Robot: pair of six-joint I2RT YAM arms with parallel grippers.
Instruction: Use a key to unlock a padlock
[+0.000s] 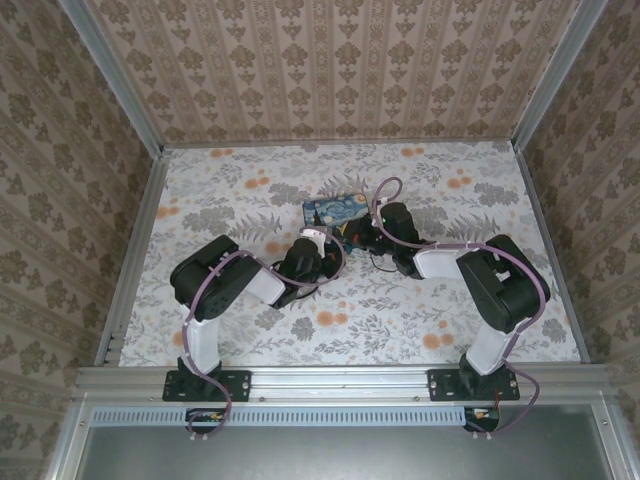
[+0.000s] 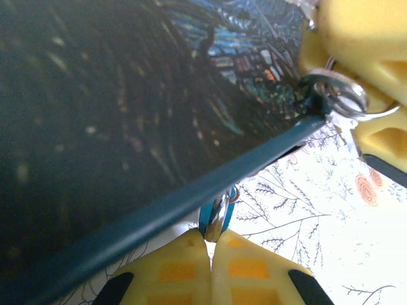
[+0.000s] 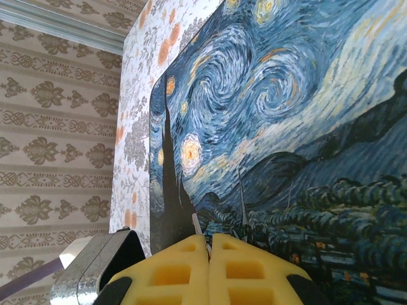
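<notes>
The padlock (image 2: 217, 216) is gripped by the closed left pincer (image 2: 211, 244), just beside the edge of the painted box (image 2: 127, 114), over the flowered surface (image 2: 331, 216). A thin metal key (image 3: 198, 227) is pinched between the closed right pincer (image 3: 210, 244), close to the box.

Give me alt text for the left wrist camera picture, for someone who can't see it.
The yellow left gripper is shut on a small bluish metal piece, probably the padlock, just below the edge of a dark-blue painted box. At upper right, the yellow right gripper has a silver ring at its tip.
</notes>
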